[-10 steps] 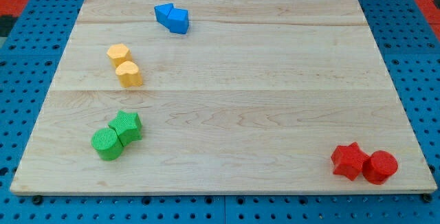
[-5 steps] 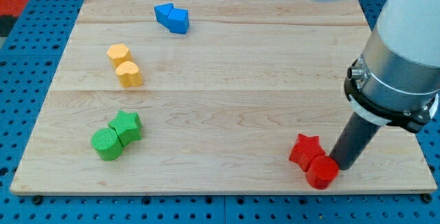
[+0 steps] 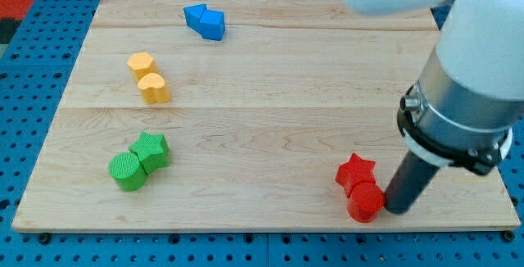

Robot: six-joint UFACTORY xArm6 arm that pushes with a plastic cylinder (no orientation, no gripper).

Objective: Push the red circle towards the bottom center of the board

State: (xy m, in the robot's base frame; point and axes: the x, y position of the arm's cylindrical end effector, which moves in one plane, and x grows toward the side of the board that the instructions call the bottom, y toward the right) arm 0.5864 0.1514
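Observation:
The red circle point(image 3: 365, 202) lies near the view's bottom edge, right of center, touching the red star point(image 3: 355, 172) just above it. My tip point(image 3: 396, 210) is down on the board right against the red circle's right side. The arm's grey and white body fills the view's upper right.
Two blue blocks point(image 3: 205, 21) sit at the view's top. Two yellow blocks point(image 3: 148, 77) lie at the upper left. A green star point(image 3: 151, 150) and a green circle point(image 3: 127, 171) touch at the lower left. The wooden board's bottom edge point(image 3: 262, 228) runs just below the red circle.
The arm came in from the right. The red circle and red star slid left from the bottom right corner, the circle now below the star. My tip followed leftward.

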